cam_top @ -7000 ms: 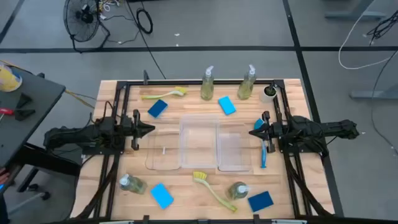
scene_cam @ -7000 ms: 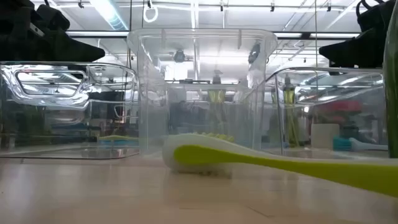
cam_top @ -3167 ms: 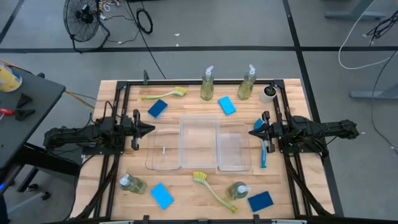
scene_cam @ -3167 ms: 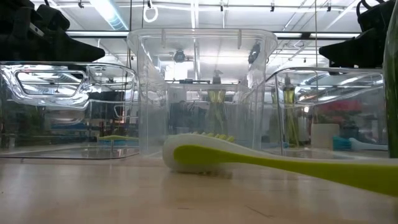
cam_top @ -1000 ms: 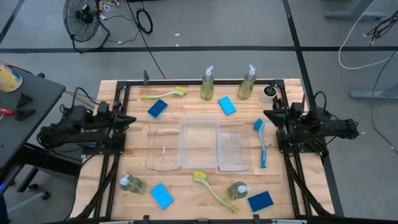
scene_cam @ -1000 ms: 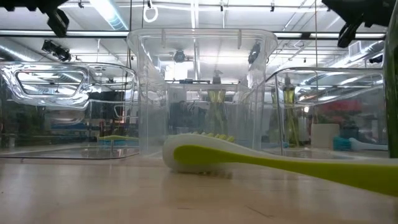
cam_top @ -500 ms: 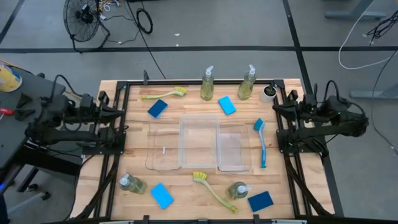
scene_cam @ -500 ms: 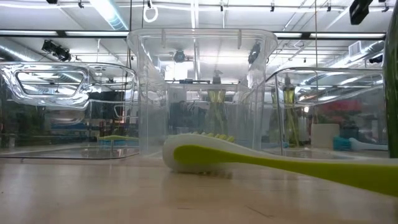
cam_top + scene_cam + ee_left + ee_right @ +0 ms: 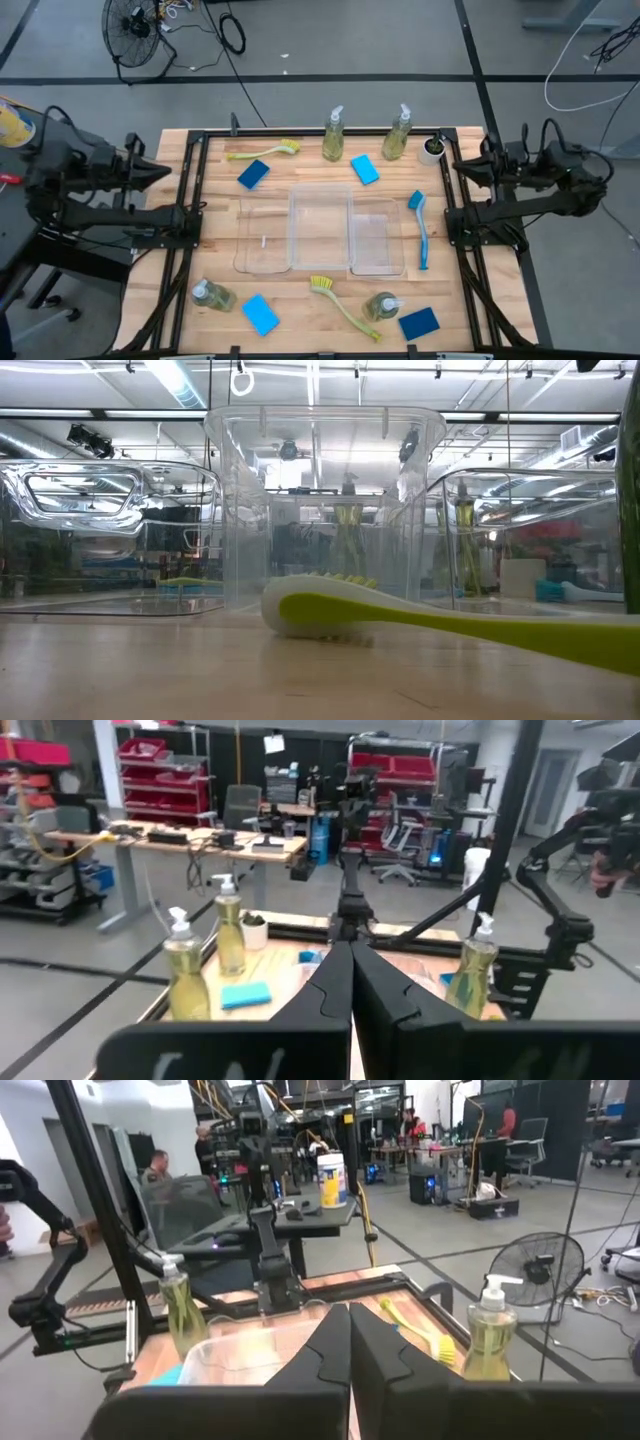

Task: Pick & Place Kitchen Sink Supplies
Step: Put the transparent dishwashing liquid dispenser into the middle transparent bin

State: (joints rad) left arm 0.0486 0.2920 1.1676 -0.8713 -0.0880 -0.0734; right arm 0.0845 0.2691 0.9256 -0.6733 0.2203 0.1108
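Observation:
Both arms stand drawn back and raised over the table's side edges. My left gripper [image 9: 162, 172] [image 9: 351, 982] is shut, and so is my right gripper [image 9: 460, 168] [image 9: 350, 1342]; both touch nothing. Two pump bottles [image 9: 333, 138] [image 9: 398, 135] stand upright at the far edge, and two more [image 9: 212, 296] [image 9: 381, 305] stand near the near edge. Blue sponges [image 9: 253, 174] [image 9: 365, 169] [image 9: 260, 313] [image 9: 418, 322] lie flat on the wood. A yellow-green brush [image 9: 265, 151] lies at the far left, another [image 9: 342, 305] [image 9: 400, 620] in front of the trays, and the blue brush [image 9: 421, 228] to the right of them.
Clear plastic trays [image 9: 320, 232] [image 9: 325, 510] sit side by side at the table's middle. A small white cup [image 9: 432, 150] stands at the far right corner. Black frame rails [image 9: 190, 200] run along both sides. Bare wood shows between the trays and the rails.
Both arms have drawn back from beside the trays, the left toward the table's left edge and the right toward its right edge, and have risen, passing out of the top of the low view. Nothing on the table has moved.

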